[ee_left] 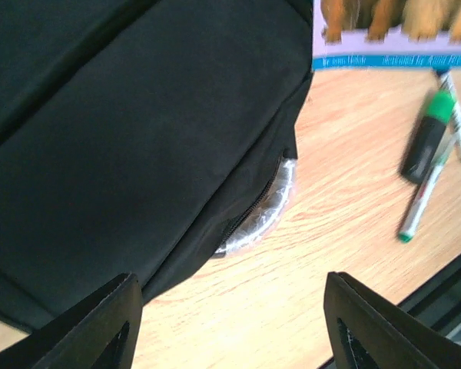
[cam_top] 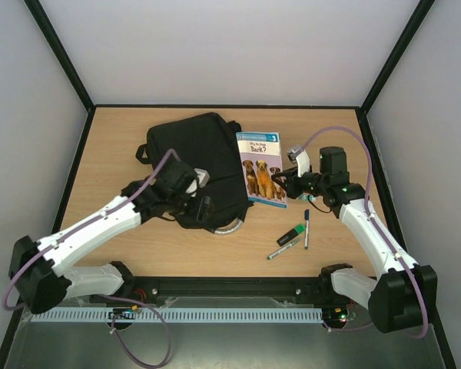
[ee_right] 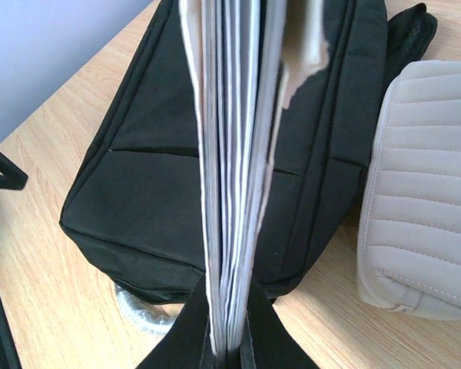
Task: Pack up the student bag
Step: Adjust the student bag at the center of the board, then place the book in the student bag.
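The student bag [cam_top: 196, 154] lies flat on the table at centre left, black, with its grey curved loop [cam_top: 229, 225] poking out at the near edge. My left gripper [cam_top: 203, 209] hovers over that near edge; in the left wrist view its fingers [ee_left: 100, 327] stand wide apart above bare wood, beside the bag [ee_left: 138, 138] and the loop [ee_left: 265, 211], and hold nothing. My right gripper [cam_top: 286, 183] is shut on a book with dogs on its cover [cam_top: 261, 169]. Seen edge-on, the book [ee_right: 230, 177] rises from the gripper [ee_right: 230, 350] in front of the bag [ee_right: 138, 184].
A green-capped marker [cam_top: 292, 234] and two pens [cam_top: 306, 228] lie near the table's front, right of centre; the marker [ee_left: 429, 134] also shows in the left wrist view. A beige quilted pouch [ee_right: 426, 192] lies right of the bag in the right wrist view.
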Motion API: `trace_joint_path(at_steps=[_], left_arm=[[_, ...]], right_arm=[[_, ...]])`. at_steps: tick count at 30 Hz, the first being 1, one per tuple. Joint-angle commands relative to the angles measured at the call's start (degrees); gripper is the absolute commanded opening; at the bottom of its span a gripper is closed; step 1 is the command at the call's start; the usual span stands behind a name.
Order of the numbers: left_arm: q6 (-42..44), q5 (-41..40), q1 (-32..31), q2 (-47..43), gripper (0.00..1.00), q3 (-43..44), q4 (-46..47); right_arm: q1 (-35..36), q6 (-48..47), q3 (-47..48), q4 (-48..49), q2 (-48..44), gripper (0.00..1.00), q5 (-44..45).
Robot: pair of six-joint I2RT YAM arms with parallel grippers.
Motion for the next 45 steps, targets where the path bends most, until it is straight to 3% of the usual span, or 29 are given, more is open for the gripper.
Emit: trace_joint_path(at_steps=[1,10,24,29,34,38,45], left_arm=[[11.59,-8.24,-5.13,7.93,0.67,4.37,-5.93],[14.47,-19.87,-14.85,21.08,0.67,5.55,-7.02],[17.61,-26.32,-15.13,23.21,0.63,7.82,-5.46],[19.61,-28.48,-15.13,26.52,0.66,8.05,-3.85],[19.87,-31.11,-15.12,30.11,0.63,9.07,-3.07],[19.24,-33.21,-14.96,33.04,0.54,9.64,-2.24],[18.55,-35.64,-14.96,35.03,0.2,10.85,-0.89]], right_arm=[[-1.07,0.23,-0.14,2.44,-1.84,0.01,-0.84],[-2.25,0.08,0.09,2.08,-2.36,0.01,-1.13],[-2.76,-0.1,0.14,1.9,-2.45,0.01,-1.73],[-3.08,-0.08,0.13,1.85,-2.47,0.01,-1.73],[-3.38,-0.08,0.14,1.71,-2.53,0.01,-1.79],[-3.41,-0.23,0.16,1.72,-2.45,0.01,-1.87],[-3.5,-0.22,0.2,1.77,-2.11,0.01,-2.03]])
